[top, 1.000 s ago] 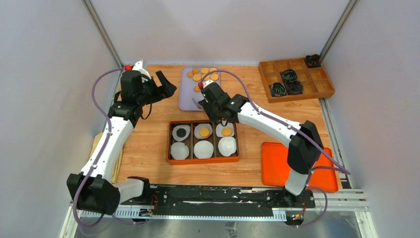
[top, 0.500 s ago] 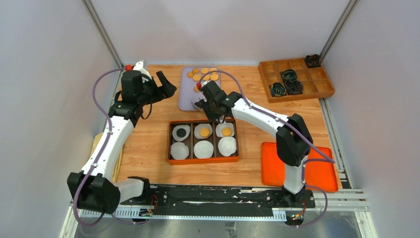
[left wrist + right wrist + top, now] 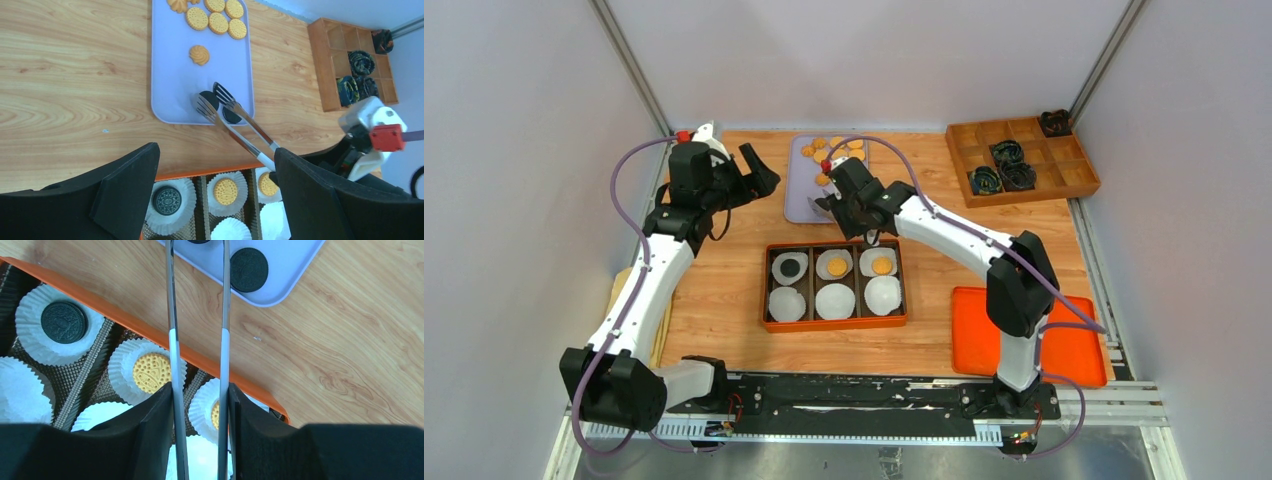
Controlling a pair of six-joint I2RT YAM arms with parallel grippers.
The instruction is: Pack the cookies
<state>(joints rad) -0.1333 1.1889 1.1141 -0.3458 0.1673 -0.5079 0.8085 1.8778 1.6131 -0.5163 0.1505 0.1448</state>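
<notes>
The cookies [image 3: 218,22] mostly lie at the far end of the lavender tray [image 3: 170,75], two golden ones already in the box [image 3: 834,325]. In the last second the right gripper [image 3: 198,405], clamped on the tongs [image 3: 170,315], has stayed at the tray's near edge, tips parted over two dark biscuits [image 3: 231,115]: the next pick is starting. The left gripper [image 3: 215,170] hangs wide open, empty
</notes>
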